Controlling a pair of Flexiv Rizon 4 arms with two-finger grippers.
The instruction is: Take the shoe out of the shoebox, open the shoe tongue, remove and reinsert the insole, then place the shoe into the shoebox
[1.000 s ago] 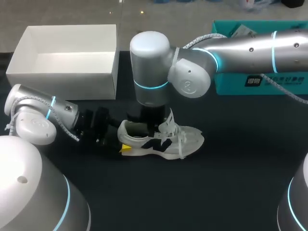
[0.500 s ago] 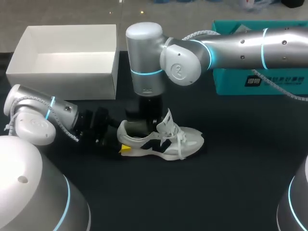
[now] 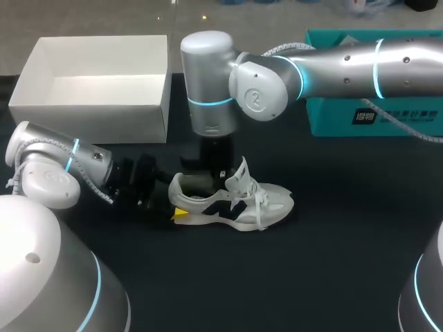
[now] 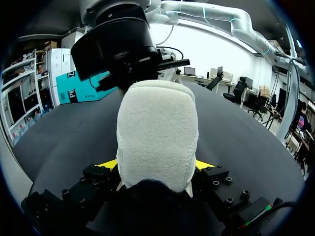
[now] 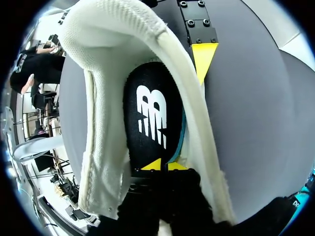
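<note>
A white shoe (image 3: 235,202) with dark side marks lies on the black table, toe to the right and tongue (image 3: 242,174) pulled up. My left gripper (image 3: 178,202) has the heel (image 4: 157,128) between its yellow fingers (image 4: 106,164), which touch it on both sides. My right gripper (image 3: 214,181) comes straight down into the shoe's mouth. In the right wrist view its yellow tips (image 5: 160,166) are pressed together on the near end of the black insole (image 5: 150,118), inside the white collar (image 5: 106,98).
The open white shoebox (image 3: 90,114) stands at the back left, behind my left arm. A teal box (image 3: 374,117) sits at the back right under my right arm. Bare black tabletop (image 3: 291,277) lies in front of the shoe.
My right gripper has closed inside the shoe, and its wrist has shifted a little to the left. The shoe and my left arm have stayed put.
</note>
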